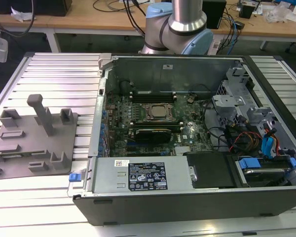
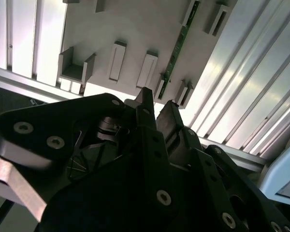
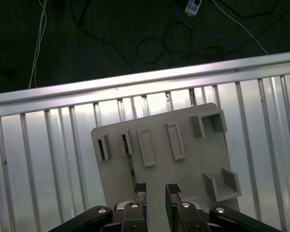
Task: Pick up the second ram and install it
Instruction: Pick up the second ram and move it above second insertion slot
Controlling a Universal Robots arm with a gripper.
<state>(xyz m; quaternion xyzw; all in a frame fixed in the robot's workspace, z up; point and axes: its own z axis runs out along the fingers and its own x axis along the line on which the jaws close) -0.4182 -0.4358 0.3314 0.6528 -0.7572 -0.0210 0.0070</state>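
You are looking at the gripper (image 3: 156, 190) hovering over the grey tray (image 3: 203, 154), its jaws spread with nothing between them. The second ram (image 3: 131, 166) is standing on edge in a tray slot. In the first wrist view its near end is lining up with one fingertip (image 3: 140, 187) and not with the gap. In the second wrist view the ram (image 2: 177, 48) is running away from the gripper (image 2: 157, 100) across the tray.

In the exterior view the tray (image 1: 29, 143) is sitting on the slatted table (image 1: 54, 74) at the exterior view's left, close beside the open computer case (image 1: 187, 207).

If that offset is real, you are risking a finger landing on the stick's top edge, bending or tipping it. Gripping it near one end could also leave it tilting in the jaws.
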